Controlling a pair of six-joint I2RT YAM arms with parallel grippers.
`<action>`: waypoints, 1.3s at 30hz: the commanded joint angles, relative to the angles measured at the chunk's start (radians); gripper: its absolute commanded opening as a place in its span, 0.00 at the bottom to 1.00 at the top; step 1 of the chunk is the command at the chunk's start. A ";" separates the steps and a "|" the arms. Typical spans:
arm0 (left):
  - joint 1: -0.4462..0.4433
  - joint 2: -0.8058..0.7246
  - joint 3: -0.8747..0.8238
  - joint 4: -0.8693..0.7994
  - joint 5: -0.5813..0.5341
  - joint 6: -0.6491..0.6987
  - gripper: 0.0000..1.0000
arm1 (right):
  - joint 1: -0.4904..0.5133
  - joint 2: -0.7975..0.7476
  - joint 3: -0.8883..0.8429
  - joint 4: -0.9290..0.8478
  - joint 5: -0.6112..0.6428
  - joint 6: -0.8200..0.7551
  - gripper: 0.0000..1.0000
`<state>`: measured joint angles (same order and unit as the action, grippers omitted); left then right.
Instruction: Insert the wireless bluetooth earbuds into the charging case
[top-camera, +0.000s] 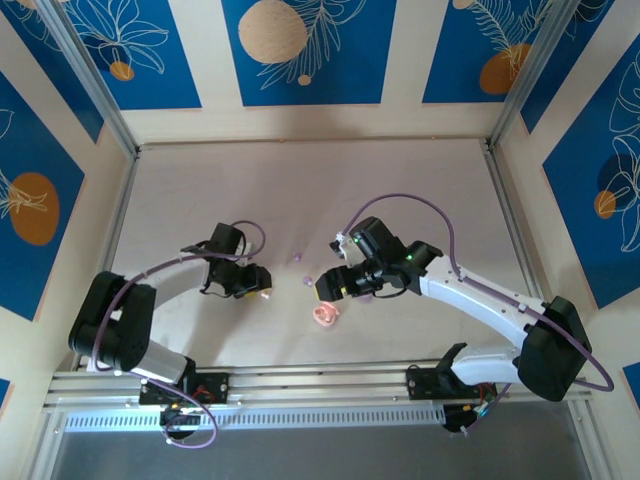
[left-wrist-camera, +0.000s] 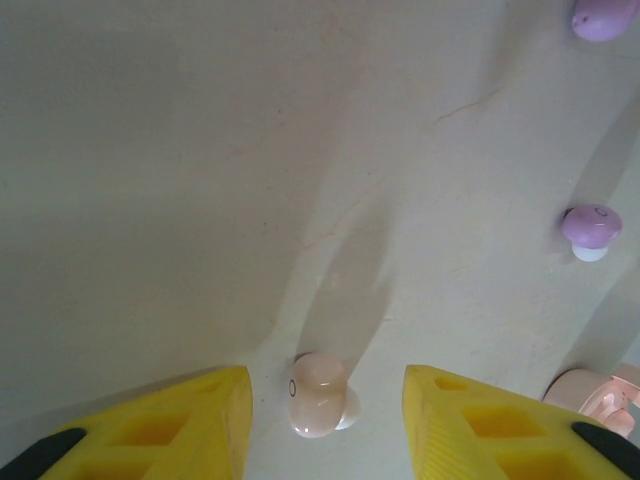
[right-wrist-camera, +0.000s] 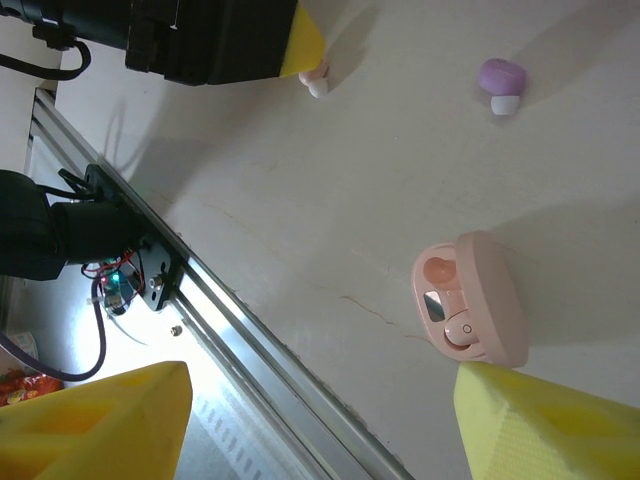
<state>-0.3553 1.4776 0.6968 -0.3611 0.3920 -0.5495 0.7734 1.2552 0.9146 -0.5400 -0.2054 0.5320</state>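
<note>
Jaws spread on both, we see: left gripper (left-wrist-camera: 326, 385) straddles a tiny pale pink plastic earbud (left-wrist-camera: 318, 395) on the beige desk (left-wrist-camera: 150, 200), untouched; right gripper (right-wrist-camera: 322, 385) hangs near the open pink oval case (right-wrist-camera: 480, 300).

The top edge of the left wrist view cut off one purple earbud (left-wrist-camera: 604, 17), the right edge the pink case (left-wrist-camera: 598, 396). In the right wrist view a pale earbud (right-wrist-camera: 317, 84) was half hidden behind a yellow fingertip (right-wrist-camera: 302, 48) of the left gripper (top-camera: 263, 291). From above, the earbuds (top-camera: 297, 257) were too small to show shape.
</note>
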 joint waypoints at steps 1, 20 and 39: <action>0.022 0.006 0.024 -0.025 0.033 0.034 0.44 | 0.009 -0.007 0.030 -0.028 0.007 -0.010 0.71; 0.037 0.084 0.027 0.002 0.123 0.064 0.39 | 0.021 -0.005 0.023 -0.037 0.021 -0.007 0.70; 0.038 0.086 0.008 0.009 0.131 0.066 0.39 | 0.026 -0.007 0.017 -0.035 0.025 -0.004 0.70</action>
<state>-0.3191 1.5478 0.7151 -0.3393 0.5163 -0.5129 0.7929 1.2552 0.9146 -0.5549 -0.1829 0.5323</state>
